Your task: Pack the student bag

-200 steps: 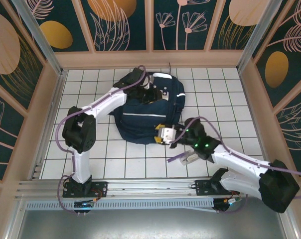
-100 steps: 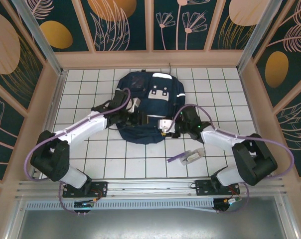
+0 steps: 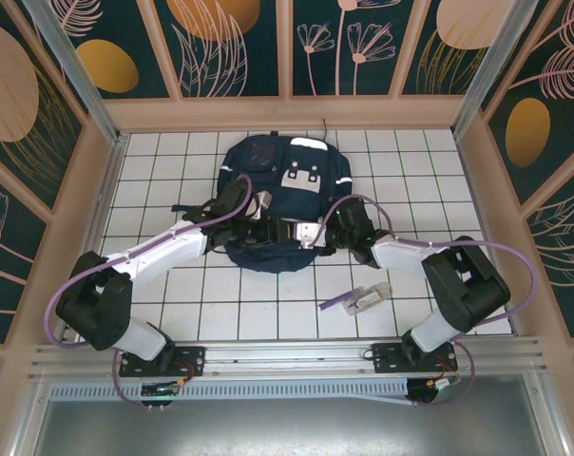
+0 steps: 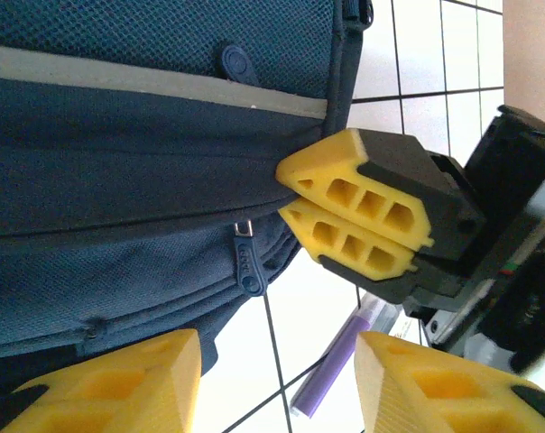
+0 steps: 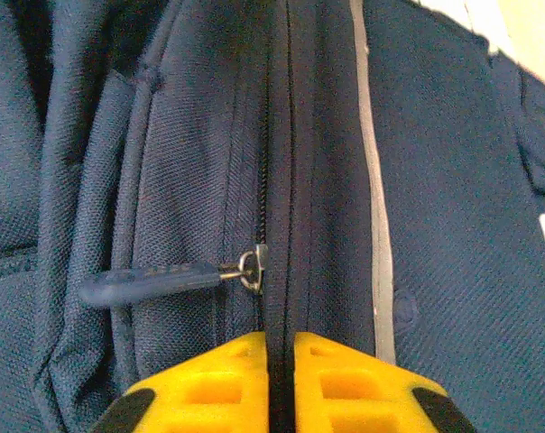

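In the lower middle of the top view, a purple pen (image 3: 336, 303) and a small pale object (image 3: 368, 298) lay on the white tiled table (image 3: 173, 285), apart from the bag. Just above them, both arms met at the lower edge of the student bag (image 3: 277, 204).

The right gripper (image 3: 311, 235) was fully closed, and the right wrist view showed its yellow fingers (image 5: 218, 388) pinching a raised ridge of navy fabric along the zip line. The left gripper (image 4: 272, 388) stood open, its fingers wide apart at the bottom of its own view and holding nothing.

The bag lay flat in the upper middle of the top view. It was navy woven cloth with a grey stripe (image 5: 372, 207) beside the zip, a blue zipper pull (image 5: 155, 278) lying sideways, and a light grey patch (image 3: 301, 178) towards the top.
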Controlling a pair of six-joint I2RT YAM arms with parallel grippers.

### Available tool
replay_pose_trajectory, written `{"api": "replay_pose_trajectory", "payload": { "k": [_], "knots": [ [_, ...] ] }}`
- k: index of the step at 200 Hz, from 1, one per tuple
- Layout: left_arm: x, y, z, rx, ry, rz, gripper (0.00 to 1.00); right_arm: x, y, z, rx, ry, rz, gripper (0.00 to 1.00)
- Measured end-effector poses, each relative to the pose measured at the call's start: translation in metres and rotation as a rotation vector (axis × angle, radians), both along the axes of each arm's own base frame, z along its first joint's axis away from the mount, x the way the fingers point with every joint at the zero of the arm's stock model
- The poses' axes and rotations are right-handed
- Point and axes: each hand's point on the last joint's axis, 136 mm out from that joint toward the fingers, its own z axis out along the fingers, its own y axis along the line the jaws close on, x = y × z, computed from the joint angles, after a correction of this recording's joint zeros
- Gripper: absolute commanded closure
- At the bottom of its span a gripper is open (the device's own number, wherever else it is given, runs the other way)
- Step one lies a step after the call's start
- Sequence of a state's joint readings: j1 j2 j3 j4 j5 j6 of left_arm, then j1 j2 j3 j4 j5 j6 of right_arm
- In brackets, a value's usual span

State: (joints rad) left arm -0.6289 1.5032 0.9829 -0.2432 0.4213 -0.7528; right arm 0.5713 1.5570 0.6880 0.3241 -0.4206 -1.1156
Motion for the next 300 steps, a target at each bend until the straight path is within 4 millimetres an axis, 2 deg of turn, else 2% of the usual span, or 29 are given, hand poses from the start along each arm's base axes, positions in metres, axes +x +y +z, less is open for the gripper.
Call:
{"api": "replay_pose_trajectory", "payload": {
  "k": [67, 105, 117, 153, 168, 192, 211, 241, 251, 264, 271, 286, 300],
  "knots": [
    [0.006, 0.007, -0.006, 0.047, -0.006, 0.062, 0.48, 0.002, 0.026, 0.041, 0.180, 0.087, 0.011, 1.00],
    [0.008, 0.006, -0.007, 0.067, -0.033, 0.070, 0.50, -0.003, 0.036, 0.044, 0.254, 0.174, 0.026, 1.00],
    [0.010, 0.007, -0.010, 0.085, -0.041, 0.078, 0.55, -0.004, 0.038, 0.045, 0.265, 0.194, 0.031, 1.00],
    [0.016, 0.012, -0.020, 0.136, -0.061, 0.083, 0.83, -0.009, 0.043, 0.048, 0.282, 0.220, 0.044, 1.00],
    [0.017, 0.012, -0.023, 0.146, -0.065, 0.075, 1.00, -0.009, 0.043, 0.048, 0.281, 0.222, 0.044, 1.00],
    [0.018, 0.012, -0.020, 0.124, -0.076, 0.038, 1.00, -0.009, 0.041, 0.045, 0.238, 0.219, 0.061, 1.00],
    [0.020, 0.025, -0.015, 0.128, -0.114, 0.029, 1.00, -0.004, 0.036, 0.048, 0.183, 0.195, 0.091, 1.00],
    [0.021, 0.066, -0.003, 0.185, -0.232, 0.044, 1.00, 0.000, 0.022, 0.043, 0.132, 0.177, 0.119, 1.00],
    [0.018, 0.074, -0.002, 0.194, -0.271, 0.032, 1.00, 0.001, 0.015, 0.042, 0.132, 0.188, 0.123, 1.00],
    [0.011, 0.077, -0.002, 0.181, -0.311, 0.003, 1.00, 0.001, 0.006, 0.042, 0.139, 0.210, 0.123, 0.79],
    [0.007, 0.075, -0.001, 0.161, -0.321, -0.017, 1.00, 0.001, 0.001, 0.043, 0.143, 0.224, 0.118, 0.72],
    [-0.002, 0.069, 0.001, 0.112, -0.326, -0.053, 1.00, 0.003, -0.009, 0.043, 0.148, 0.257, 0.102, 0.68],
    [-0.008, 0.061, 0.004, 0.087, -0.331, -0.085, 1.00, 0.000, -0.010, 0.047, 0.176, 0.305, 0.107, 0.63]
  ]
}}
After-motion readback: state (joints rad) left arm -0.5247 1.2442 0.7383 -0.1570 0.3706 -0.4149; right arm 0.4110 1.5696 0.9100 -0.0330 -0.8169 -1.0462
